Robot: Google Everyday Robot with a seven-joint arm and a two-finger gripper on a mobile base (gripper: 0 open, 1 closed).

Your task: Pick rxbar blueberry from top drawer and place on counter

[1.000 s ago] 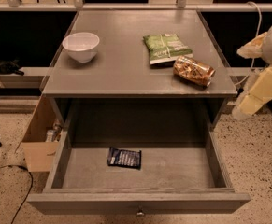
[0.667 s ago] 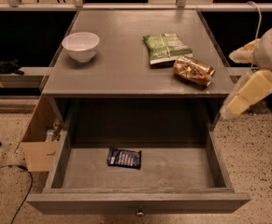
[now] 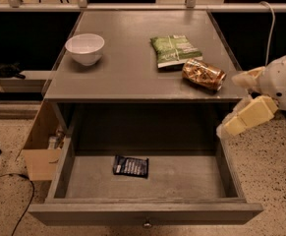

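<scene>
The rxbar blueberry [image 3: 130, 166], a small dark navy bar with pale text, lies flat on the floor of the open top drawer [image 3: 191, 178], left of its middle. The drawer is pulled out, with a round metal knob [image 3: 146, 224] on its front. The grey counter [image 3: 128, 68] sits above it. My gripper [image 3: 230, 103] is at the right, beside the counter's front right corner and above the drawer's right wall. Its cream fingers [image 3: 250, 114] stand apart, holding nothing. It is well to the right of the bar and above it.
On the counter stand a white bowl [image 3: 85, 47] at the left, a green snack bag [image 3: 174, 50] and a crinkly orange-brown packet [image 3: 204, 74] at the right. An open cardboard box [image 3: 42, 154] sits on the speckled floor left of the drawer, with a black cable [image 3: 19, 200] nearby.
My gripper has moved left and slightly down, from off the right edge toward the drawer's right side. The bar and the counter items have not moved.
</scene>
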